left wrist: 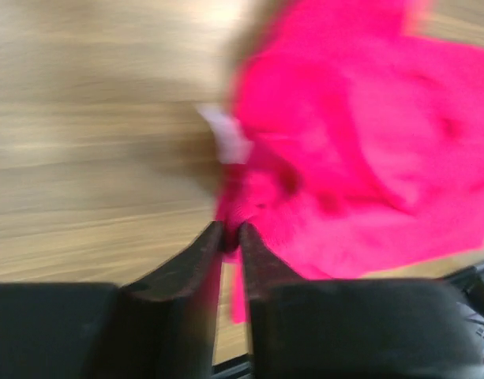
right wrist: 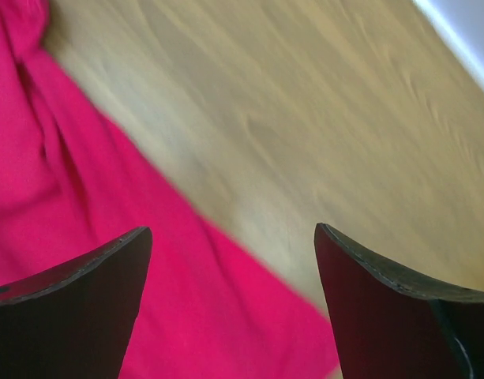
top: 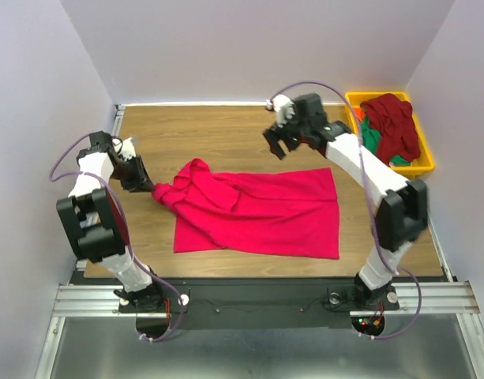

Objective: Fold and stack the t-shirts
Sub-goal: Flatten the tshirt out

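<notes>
Pink t-shirt (top: pixel 261 209) in left end effector (left wrist: pixel 230 234)

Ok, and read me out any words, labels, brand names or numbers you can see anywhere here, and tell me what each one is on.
No text can be read in any view.
white tag on the pink t-shirt: too blurred to read in the left wrist view; whether it bears print cannot be told.
yellow tray, piled shirts in it, wooden table: no print visible.

Crimson-pink t-shirt (top: pixel 261 212) on a wood-grain brown table (top: pixel 210 134); maroon shirt (top: pixel 395 120) and green shirt (top: pixel 371 136) in a yellow tray (top: pixel 419 169).
</notes>
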`<action>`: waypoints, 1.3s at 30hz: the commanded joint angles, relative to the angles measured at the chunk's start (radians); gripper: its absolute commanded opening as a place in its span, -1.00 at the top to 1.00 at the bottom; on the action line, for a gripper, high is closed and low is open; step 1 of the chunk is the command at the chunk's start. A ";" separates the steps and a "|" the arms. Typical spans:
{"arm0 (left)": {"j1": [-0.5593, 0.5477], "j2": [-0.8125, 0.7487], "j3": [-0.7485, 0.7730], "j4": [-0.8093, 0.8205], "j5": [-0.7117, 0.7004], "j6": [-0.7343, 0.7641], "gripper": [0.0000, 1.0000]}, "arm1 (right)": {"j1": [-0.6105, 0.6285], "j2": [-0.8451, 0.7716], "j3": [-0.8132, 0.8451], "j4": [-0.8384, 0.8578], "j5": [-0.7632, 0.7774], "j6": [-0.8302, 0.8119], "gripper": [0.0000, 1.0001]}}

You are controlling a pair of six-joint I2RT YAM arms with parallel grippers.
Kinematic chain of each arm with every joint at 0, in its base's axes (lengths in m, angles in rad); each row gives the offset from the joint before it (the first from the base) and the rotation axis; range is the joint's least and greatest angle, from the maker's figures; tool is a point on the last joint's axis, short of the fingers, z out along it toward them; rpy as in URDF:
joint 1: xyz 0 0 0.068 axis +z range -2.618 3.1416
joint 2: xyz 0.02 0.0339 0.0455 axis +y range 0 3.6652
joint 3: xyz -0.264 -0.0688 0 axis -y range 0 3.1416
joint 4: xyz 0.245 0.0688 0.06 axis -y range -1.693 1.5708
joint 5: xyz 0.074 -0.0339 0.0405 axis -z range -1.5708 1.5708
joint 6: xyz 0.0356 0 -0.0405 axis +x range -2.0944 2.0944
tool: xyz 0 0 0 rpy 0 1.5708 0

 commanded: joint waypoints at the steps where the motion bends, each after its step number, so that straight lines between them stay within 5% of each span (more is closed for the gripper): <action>1: 0.060 0.116 0.100 -0.078 -0.133 0.159 0.36 | -0.019 -0.199 -0.189 -0.188 0.021 -0.003 -0.79; 7: 0.057 0.090 0.183 -0.087 -0.054 0.447 -0.14 | -0.116 -0.384 -0.466 -0.281 0.036 -0.069 -0.66; 15: -0.240 -0.011 0.174 -0.127 0.033 0.810 -0.15 | -0.298 -0.328 -0.462 -0.315 -0.084 -0.069 -0.44; 22: -0.495 0.050 0.183 -0.058 0.007 0.830 -0.15 | -0.322 -0.219 -0.402 -0.358 -0.062 -0.127 -0.21; 39: -0.593 0.145 0.247 -0.069 -0.027 0.820 -0.15 | -0.325 -0.167 -0.507 -0.341 0.059 -0.277 0.10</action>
